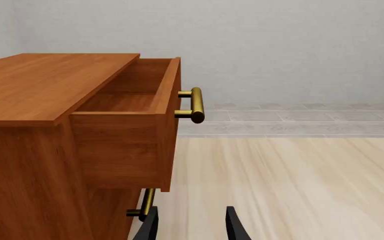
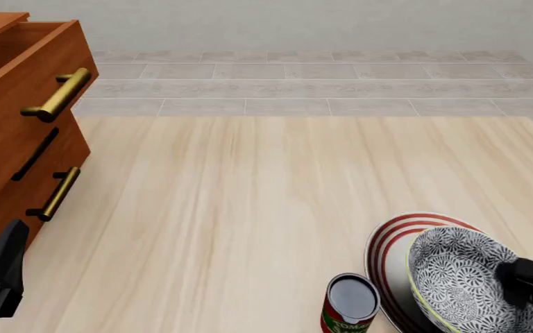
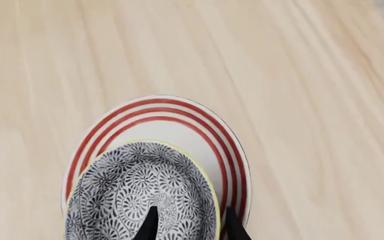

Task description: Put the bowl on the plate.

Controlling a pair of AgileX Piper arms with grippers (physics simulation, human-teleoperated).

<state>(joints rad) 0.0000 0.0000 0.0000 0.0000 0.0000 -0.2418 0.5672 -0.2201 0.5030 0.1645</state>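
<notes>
- The right gripper [image 3: 190, 225] has its two black fingers [image 3: 148, 226] straddling the rim of the round deep bowl [image 3: 138, 190], grey-and-white floral with a pale yellow-green edge; one finger sits inside the bowl and the other outside, open around the wall.
- In the front view the right gripper [image 2: 526, 281] enters from the lower right, at the bowl's [image 2: 466, 277] near-right rim.
- The bowl is over the large flat white plate [image 3: 172, 122] with concentric red rings, covering its near part; it is not held by the gripper.
- A small red-labelled can [image 2: 350, 304] stands upright on the pale wooden desk [image 2: 248, 208], just beside the plate's left edge.
- The left gripper [image 1: 190, 225] is spread and holds nothing, well apart from the plate.
- Ahead of it stands a reddish-brown wooden cabinet [image 1: 25, 150] with its top drawer [image 1: 128, 130] pulled out, brass bar handle [image 1: 195, 105] showing.
</notes>
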